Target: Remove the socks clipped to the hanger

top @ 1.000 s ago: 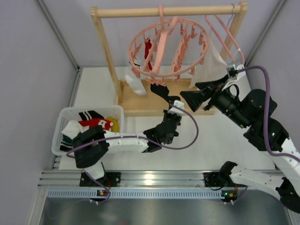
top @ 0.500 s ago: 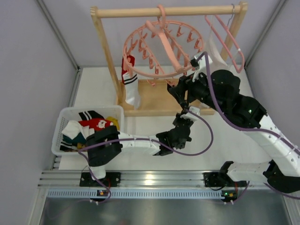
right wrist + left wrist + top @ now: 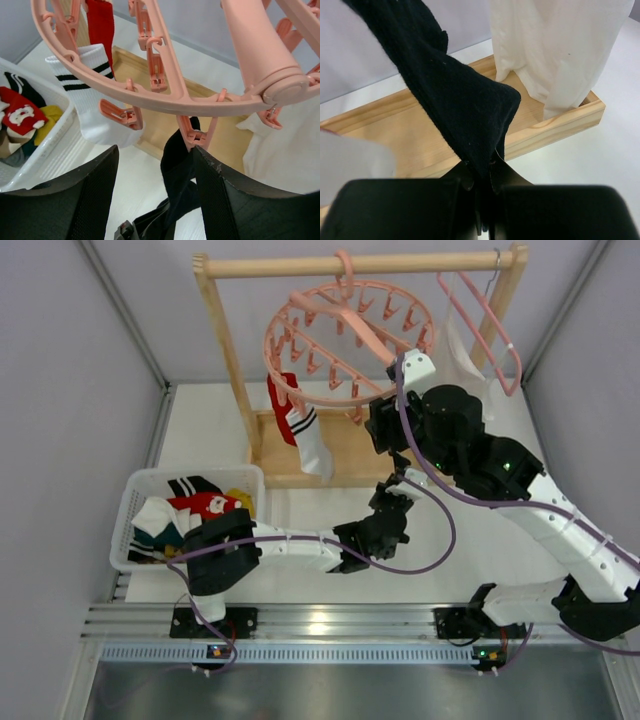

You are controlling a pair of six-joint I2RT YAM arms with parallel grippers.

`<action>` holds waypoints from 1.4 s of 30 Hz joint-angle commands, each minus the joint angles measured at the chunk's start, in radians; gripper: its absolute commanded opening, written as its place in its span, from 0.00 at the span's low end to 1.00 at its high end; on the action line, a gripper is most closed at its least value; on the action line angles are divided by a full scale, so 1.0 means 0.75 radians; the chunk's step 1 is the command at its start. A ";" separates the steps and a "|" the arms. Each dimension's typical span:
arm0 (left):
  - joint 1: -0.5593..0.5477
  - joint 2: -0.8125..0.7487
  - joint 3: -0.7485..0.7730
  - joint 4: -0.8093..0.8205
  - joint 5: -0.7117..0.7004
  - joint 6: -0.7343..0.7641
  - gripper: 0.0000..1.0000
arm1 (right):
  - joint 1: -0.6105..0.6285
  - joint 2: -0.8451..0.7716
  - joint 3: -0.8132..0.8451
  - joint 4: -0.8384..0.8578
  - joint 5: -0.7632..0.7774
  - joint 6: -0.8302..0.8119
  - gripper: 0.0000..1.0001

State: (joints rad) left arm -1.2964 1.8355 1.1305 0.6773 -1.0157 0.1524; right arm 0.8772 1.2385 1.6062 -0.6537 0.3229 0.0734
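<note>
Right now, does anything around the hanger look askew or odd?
Yes. The black sock is stretched at a slant from one clip on the hanger into the shut jaws of the left gripper, instead of hanging straight like the striped sock.
</note>
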 commanded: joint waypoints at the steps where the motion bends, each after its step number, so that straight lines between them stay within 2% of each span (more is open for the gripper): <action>1: -0.012 -0.015 0.033 0.034 -0.016 0.007 0.00 | 0.017 0.011 0.080 0.011 0.146 -0.028 0.59; 16: -0.022 -0.003 0.063 0.036 -0.016 0.042 0.00 | 0.021 0.181 0.182 -0.024 0.195 -0.014 0.59; 24: -0.024 -0.005 0.063 0.036 -0.014 0.050 0.00 | 0.076 0.226 0.184 0.017 0.334 -0.032 0.59; 34: -0.030 -0.017 0.053 0.038 -0.006 0.046 0.00 | 0.158 0.249 0.170 0.111 0.629 -0.047 0.56; 42: -0.034 -0.017 0.059 0.036 0.004 0.034 0.00 | 0.170 0.271 0.153 0.156 0.692 -0.079 0.50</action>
State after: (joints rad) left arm -1.3128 1.8420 1.1442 0.6765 -1.0145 0.1833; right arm 0.9886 1.4342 1.6917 -0.6090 0.7910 0.0315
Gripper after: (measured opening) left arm 0.018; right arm 0.506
